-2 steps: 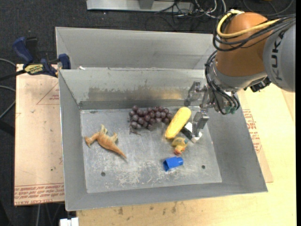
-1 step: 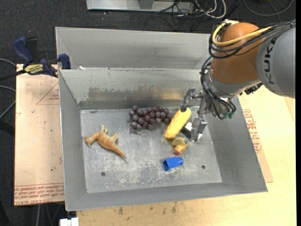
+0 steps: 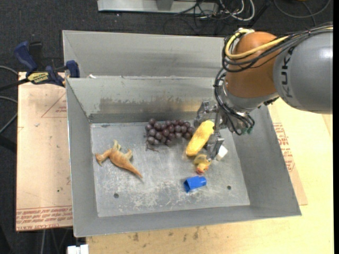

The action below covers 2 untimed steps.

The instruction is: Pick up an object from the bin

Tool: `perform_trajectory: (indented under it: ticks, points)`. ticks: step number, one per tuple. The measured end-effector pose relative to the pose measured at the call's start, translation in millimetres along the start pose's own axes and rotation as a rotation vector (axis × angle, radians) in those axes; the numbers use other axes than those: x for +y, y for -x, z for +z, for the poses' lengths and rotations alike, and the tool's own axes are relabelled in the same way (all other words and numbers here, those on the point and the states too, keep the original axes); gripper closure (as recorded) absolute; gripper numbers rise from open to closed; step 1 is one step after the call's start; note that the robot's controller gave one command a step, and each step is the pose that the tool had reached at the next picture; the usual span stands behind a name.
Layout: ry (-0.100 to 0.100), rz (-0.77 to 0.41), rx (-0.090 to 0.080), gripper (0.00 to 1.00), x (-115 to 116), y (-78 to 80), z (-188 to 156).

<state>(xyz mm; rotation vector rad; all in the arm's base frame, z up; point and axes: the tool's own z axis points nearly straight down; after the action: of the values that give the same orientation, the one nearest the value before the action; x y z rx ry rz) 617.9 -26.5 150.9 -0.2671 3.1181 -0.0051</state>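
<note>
My gripper (image 3: 210,128) hangs low in the right middle of the bin, open, over a yellow ear of corn. One finger (image 3: 204,111) stands at the corn's upper end and the other finger (image 3: 215,143) on its right side, so the corn lies between them. A small yellow and red thing (image 3: 202,166) lies just below the corn. Further toward the front is a small blue block (image 3: 195,183). A bunch of dark purple grapes (image 3: 168,130) touches the corn's left side.
An orange toy dinosaur (image 3: 118,158) lies alone on the left of the bin floor. The arm, with its orange cover and cables, comes in from the upper right over the bin's right wall.
</note>
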Motion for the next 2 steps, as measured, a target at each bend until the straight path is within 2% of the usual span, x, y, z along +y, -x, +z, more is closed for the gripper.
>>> perform_trajectory:
  ticks: [1, 2]
  points:
    - [0.003, -0.019, 0.003, 0.00, 9, 2.8, 16]
    - [0.008, -0.200, 0.014, 0.00, 29, 16.8, 34]
